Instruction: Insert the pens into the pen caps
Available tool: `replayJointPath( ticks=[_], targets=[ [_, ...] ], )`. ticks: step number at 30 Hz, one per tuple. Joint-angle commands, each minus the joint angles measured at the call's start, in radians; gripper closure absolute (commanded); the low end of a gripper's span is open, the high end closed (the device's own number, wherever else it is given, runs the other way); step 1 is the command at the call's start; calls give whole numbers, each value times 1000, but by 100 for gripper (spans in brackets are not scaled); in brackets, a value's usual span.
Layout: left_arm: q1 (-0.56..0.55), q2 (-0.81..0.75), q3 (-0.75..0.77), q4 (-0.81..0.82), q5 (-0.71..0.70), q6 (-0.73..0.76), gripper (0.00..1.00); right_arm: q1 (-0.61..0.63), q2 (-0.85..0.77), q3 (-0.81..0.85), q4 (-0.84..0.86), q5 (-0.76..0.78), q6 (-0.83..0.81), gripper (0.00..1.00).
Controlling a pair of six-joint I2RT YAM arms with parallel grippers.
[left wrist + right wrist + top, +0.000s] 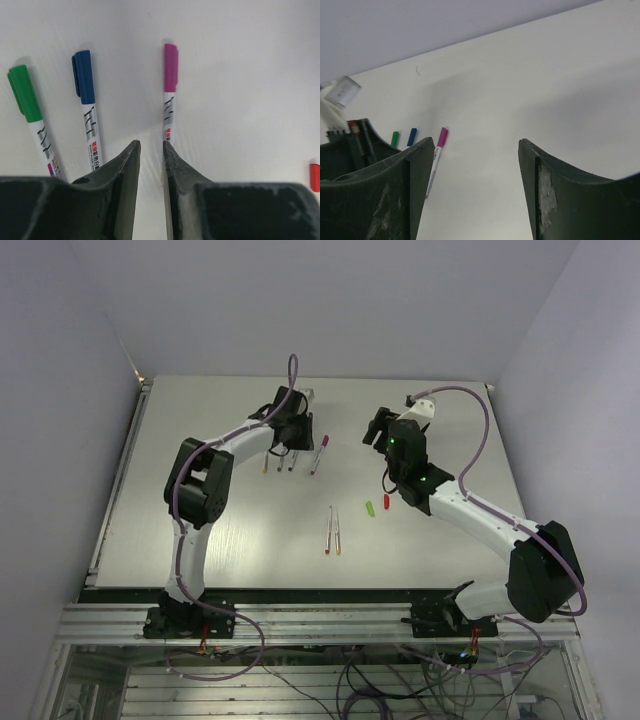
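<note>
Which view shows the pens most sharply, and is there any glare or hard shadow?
Left wrist view: the magenta-capped pen is sharp with a soft shadow; the near fingers look slightly blurred. Right wrist view: that pen is small, less clear. Top view: soft glare on the table's front left.

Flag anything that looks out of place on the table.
Nothing is spilled or damaged. Two pens lie mid-table without caps, while a light green cap and a red cap sit loose just beside them.
</note>
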Motion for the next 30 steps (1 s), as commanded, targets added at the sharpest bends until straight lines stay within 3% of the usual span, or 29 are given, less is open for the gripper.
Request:
replayJointPath(
  ticks=[1,7,14,21,30],
  targets=[
    [-8,-111,23,15,45,35,66,-28,1,25,-19,11,28,32],
    [-28,-230,-131,-54,103,92,67,-57,-15,-3,-42,39,19,32],
    [-160,-337,-260,-214,77,149,66,-66,-45,-59,-98,126,24,33],
    [-252,-365,-345,-217,72,93,66,-81,-51,-94,-187,161,80,34],
    [-332,-395,-399,-201,32,46,62,-81,-120,-179,-170,149,96,35]
  ],
)
